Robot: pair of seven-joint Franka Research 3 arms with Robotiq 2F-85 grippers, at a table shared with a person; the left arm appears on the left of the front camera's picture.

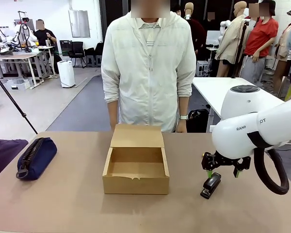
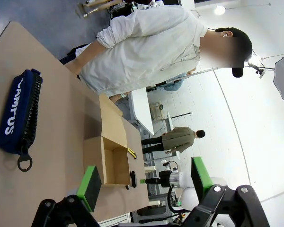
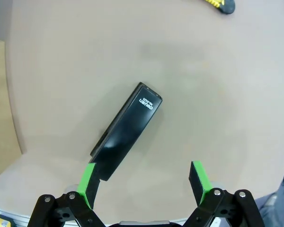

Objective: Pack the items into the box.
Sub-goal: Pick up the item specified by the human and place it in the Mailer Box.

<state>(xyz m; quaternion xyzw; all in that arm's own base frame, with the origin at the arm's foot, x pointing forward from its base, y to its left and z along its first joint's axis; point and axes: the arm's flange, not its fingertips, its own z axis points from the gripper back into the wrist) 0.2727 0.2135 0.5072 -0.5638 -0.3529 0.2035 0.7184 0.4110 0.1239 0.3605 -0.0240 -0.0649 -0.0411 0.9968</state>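
Brown board forms the surface point(image 1: 63, 208) that we share with a person point(image 1: 148, 73) standing at its far side. At far left we find the navy pouch point(image 1: 36, 158), lying close to the left edge, zipper up, well apart from the box. Our left pincer point(image 2: 144, 182) is released, pads wide with nothing between them, and faces the pouch from well off. At centre sits the box point(image 1: 136, 186), empty, its lid flap point(image 1: 137, 136) open at the far side, so the mouth is clear from above. To its right, apart from the box wall, the black stapler point(image 1: 211, 186) lies flat on the surface. Our right pincer point(image 1: 222, 173) hovers just above it, released and apparently clear of it. A yellow utility knife point(image 3: 220, 4) lies farther off.

We judge the step in hand to be the approach to the first item; nothing is packed yet. In the right wrist view the stapler lies diagonally, its near end close to one pad, off centre. The next move calls for shifting and turning the pincer until the jaws straddle the narrow body, then descending and closing. Bare surface surrounds the stapler, so descent is unobstructed. The transfer leftward must clear the box's right wall.
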